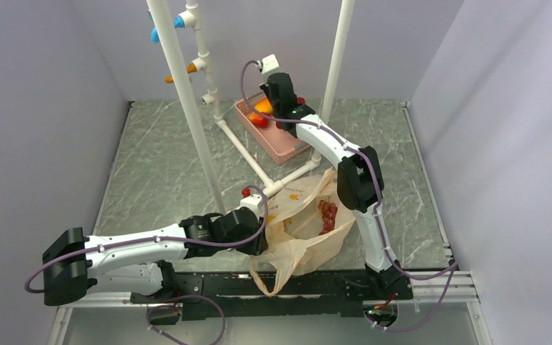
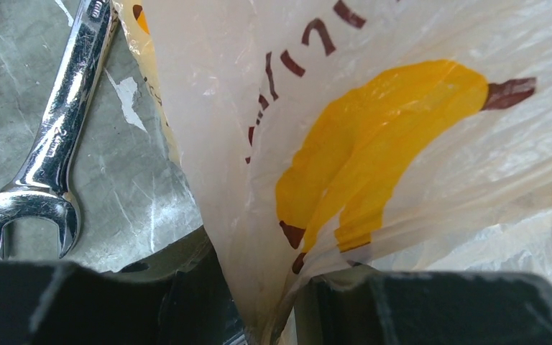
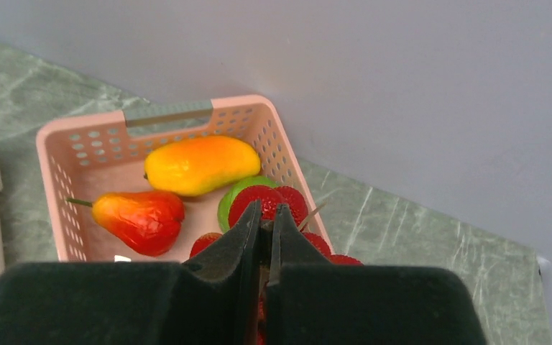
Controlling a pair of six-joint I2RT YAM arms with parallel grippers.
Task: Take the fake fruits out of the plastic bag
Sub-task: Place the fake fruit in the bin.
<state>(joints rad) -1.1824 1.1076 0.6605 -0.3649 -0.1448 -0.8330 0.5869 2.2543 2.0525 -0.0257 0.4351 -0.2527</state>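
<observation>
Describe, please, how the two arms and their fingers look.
The left arm and right arm have white link shells with bulky black joint housings. A thin purple cable loops along each. The fingers are matte black and wedge-shaped.

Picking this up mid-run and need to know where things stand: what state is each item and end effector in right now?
left end effector: opening at the edge of the plastic bag.
right end effector: shut, above the pink basket.
plastic bag: mouth open, grapes inside.
pink basket: upright, holding a yellow mango and a red fruit.
wrench: lying flat on the table.
</observation>
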